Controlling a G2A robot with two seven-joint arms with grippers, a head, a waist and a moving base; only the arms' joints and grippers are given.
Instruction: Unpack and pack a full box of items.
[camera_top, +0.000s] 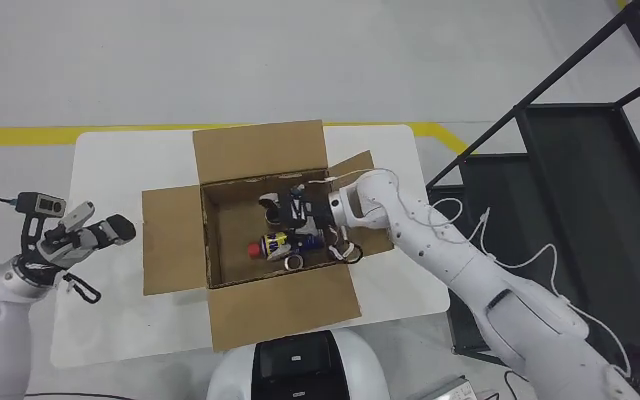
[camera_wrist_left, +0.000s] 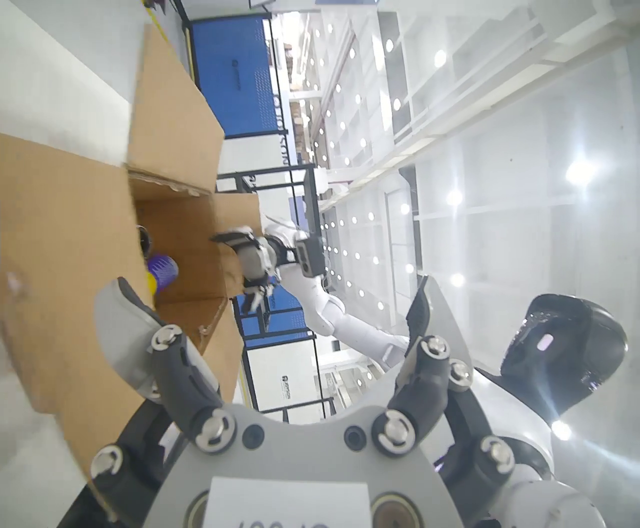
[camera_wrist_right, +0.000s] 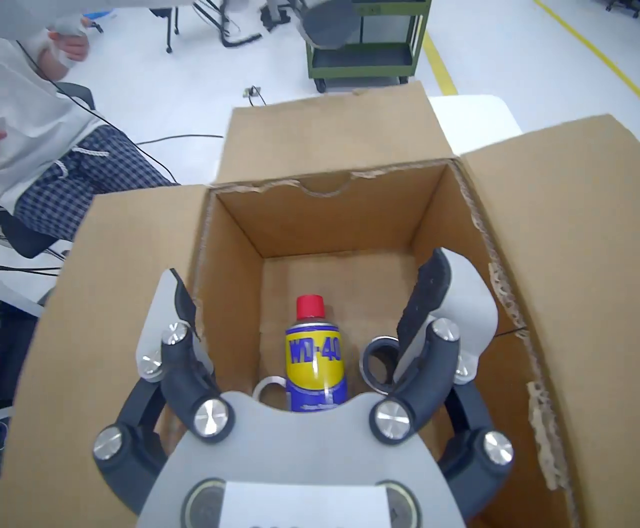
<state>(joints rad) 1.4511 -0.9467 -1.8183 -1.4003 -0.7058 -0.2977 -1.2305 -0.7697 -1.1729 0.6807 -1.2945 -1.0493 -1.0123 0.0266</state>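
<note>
An open cardboard box (camera_top: 262, 152) stands in the middle of the white table. On its floor lies a blue and yellow spray can (camera_top: 272, 243) with a red cap (camera_wrist_right: 310, 306). A black ring (camera_wrist_right: 376, 364) rests on one side of the can and a white ring (camera_wrist_right: 266, 386) on the other. My right gripper (camera_top: 300, 222) hangs inside the box opening just above the can, open and holding nothing (camera_wrist_right: 306, 270). My left gripper (camera_top: 100, 232) is out past the box's left flap, open and holding nothing (camera_wrist_left: 270, 287). The left wrist view looks across the flap (camera_wrist_left: 60, 250) at the can's end (camera_wrist_left: 162, 270).
The box's four flaps are folded outward and cover much of the table (camera_top: 120, 160). A black metal stair frame (camera_top: 560, 150) stands close to the table's right side. A yellow line (camera_top: 100, 132) marks the floor behind. A green cart (camera_wrist_right: 367, 40) stands farther off.
</note>
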